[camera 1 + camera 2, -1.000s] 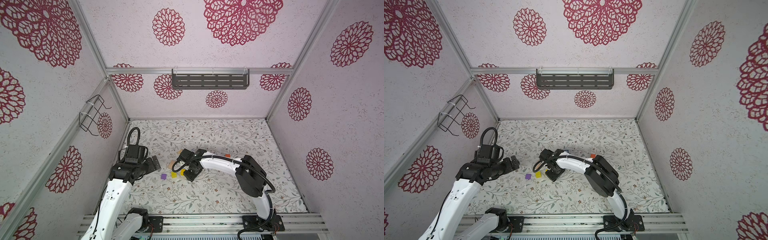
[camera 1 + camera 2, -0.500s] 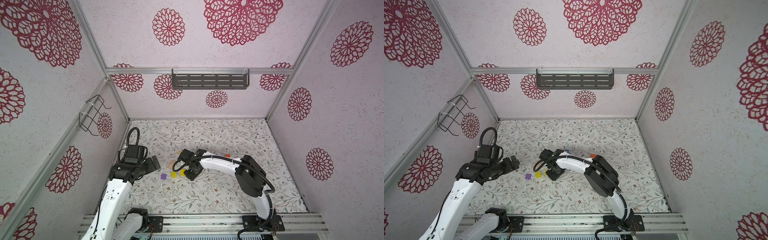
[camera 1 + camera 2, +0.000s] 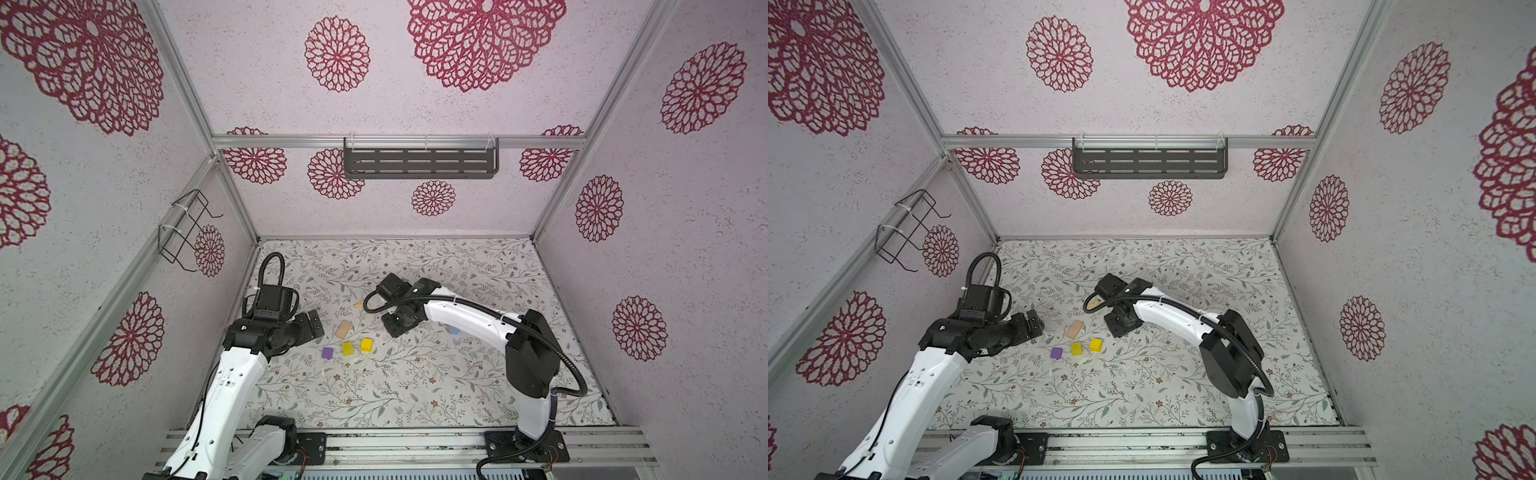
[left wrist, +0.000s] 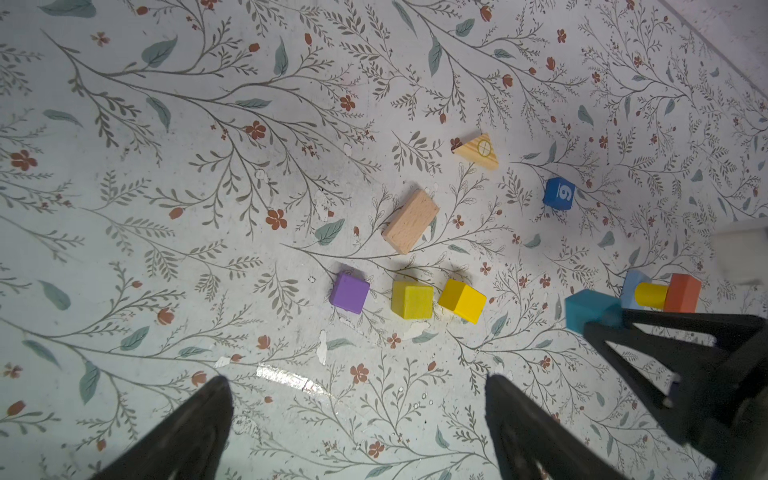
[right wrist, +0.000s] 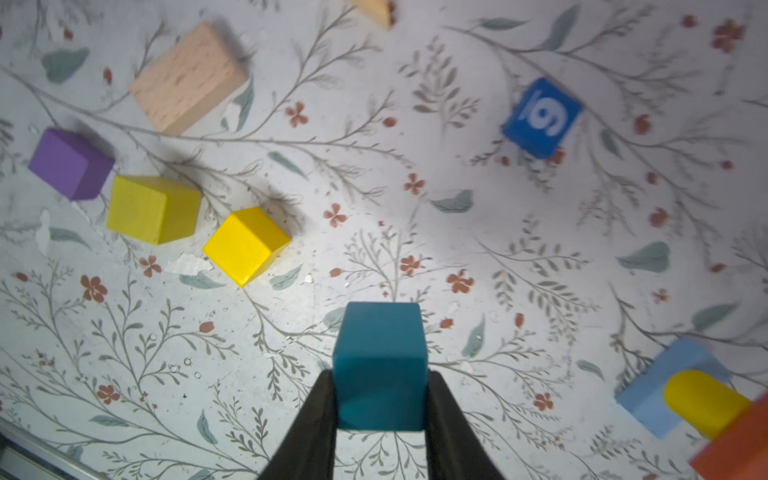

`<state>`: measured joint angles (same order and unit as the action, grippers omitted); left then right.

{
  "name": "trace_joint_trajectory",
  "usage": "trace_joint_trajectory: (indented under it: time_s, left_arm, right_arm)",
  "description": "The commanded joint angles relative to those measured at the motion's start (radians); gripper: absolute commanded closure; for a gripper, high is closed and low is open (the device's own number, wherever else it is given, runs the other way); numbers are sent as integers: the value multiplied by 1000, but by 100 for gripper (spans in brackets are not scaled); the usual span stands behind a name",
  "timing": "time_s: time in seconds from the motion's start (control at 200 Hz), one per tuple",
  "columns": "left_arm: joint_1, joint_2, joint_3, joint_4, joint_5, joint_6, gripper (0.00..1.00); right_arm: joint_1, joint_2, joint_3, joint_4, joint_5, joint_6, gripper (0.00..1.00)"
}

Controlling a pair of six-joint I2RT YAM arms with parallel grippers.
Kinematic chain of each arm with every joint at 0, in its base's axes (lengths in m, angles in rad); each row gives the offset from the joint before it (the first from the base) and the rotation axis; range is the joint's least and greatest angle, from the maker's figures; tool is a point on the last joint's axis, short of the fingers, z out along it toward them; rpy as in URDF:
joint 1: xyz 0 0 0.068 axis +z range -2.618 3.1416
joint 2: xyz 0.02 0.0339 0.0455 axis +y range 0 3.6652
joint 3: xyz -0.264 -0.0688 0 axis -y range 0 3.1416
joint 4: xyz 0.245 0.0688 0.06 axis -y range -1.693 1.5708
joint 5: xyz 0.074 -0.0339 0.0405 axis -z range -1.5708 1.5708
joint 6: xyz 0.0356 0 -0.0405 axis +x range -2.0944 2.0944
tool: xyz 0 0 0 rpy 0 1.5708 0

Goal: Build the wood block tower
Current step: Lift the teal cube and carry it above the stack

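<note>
Right gripper (image 5: 381, 376) now around teal block (image 5: 380, 340)

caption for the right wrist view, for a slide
A teal block gripped in the right tool, a tan block and a blue block marked 6 loose on the table.

Left wall (image 3: 83, 199), far wall (image 3: 374, 212), right wall (image 3: 685, 257): pale textured covering, dark red floral medallions (image 3: 337, 54). Aluminium rails (image 3: 291, 142) along wall joints. Dark slotted shelf (image 3: 419, 163) high on far wall. Black wire basket (image 3: 183, 230) on left wall. Counter (image 3: 415, 386): white sheet, grey-green sprigs, small red flowers, scuffed patches. Metal track (image 3: 415, 446) along near edge. Light even, diffuse.
</note>
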<state>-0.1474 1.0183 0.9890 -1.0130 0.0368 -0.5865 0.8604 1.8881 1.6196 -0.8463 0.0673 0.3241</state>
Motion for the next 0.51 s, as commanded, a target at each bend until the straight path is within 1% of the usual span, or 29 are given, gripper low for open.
trace_joint_trajectory:
  time_s: [0.0, 0.085, 0.22, 0.5]
  left_arm:
    - [-48, 27, 41, 34, -38, 1, 3]
    - [-93, 76, 61, 47, -66, -10, 3]
    - [-147, 164, 102, 77, -80, -23, 3]
    - [-239, 376, 233, 132, -87, -40, 3]
  right_arm:
    - [-73, -89, 23, -78, 46, 89, 66]
    - [-129, -133, 2, -88, 47, 99, 66]
    - [-210, -174, -19, -115, 48, 87, 66]
    - [-366, -203, -73, -129, 6, 60, 65]
